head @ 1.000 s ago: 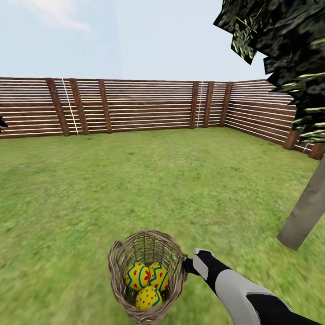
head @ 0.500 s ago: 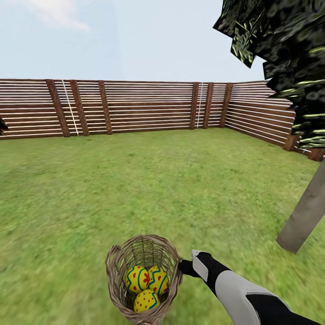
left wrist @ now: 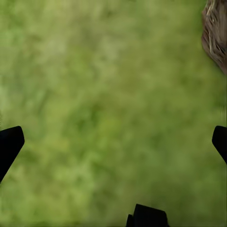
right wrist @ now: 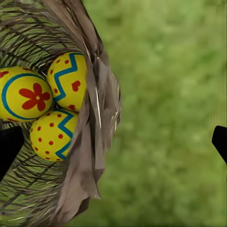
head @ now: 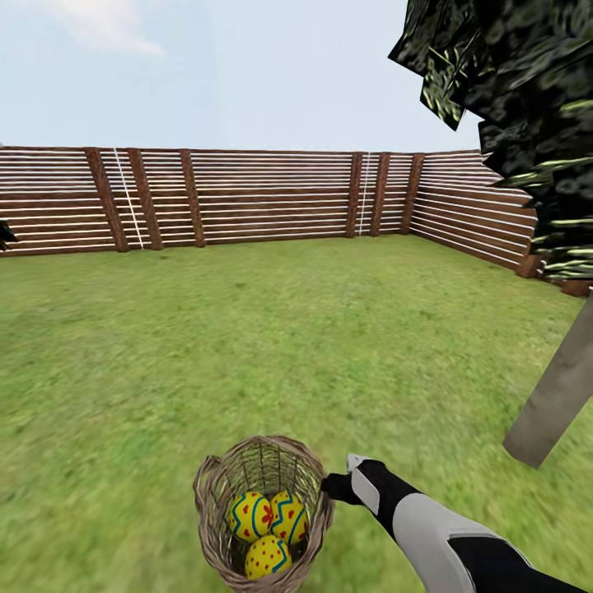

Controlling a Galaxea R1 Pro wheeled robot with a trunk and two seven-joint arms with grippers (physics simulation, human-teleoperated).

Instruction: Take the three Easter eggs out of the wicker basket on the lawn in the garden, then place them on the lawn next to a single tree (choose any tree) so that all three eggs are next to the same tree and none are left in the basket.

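Note:
The wicker basket (head: pixel 216 502) stands on the lawn (head: pixel 247 346) near the bottom of the head view. It holds three Easter eggs, yellow with blue zigzags and red marks (head: pixel 251 515) (head: pixel 288 517) (head: pixel 268 556). My right gripper (head: pixel 333 487) is at the basket's right rim. In the right wrist view the right gripper (right wrist: pixel 113 144) is open, its fingers wide apart on either side of the basket wall (right wrist: pixel 94 142), with the eggs (right wrist: pixel 23 94) (right wrist: pixel 68 80) (right wrist: pixel 52 135) just inside. My left gripper (left wrist: pixel 113 142) hangs open over bare grass, an edge of the basket (left wrist: pixel 215 33) beside it.
A tree with a pale slanted trunk (head: pixel 552 403) and dark foliage (head: pixel 511 99) stands at the right, a short way from the basket. A brown slatted fence (head: pixel 247 198) encloses the garden at the back and right. Open grass stretches ahead and to the left.
The whole head picture has slid down a little, so the camera moved. The right gripper has edged left, closer against the basket's rim. The eggs remain in the basket.

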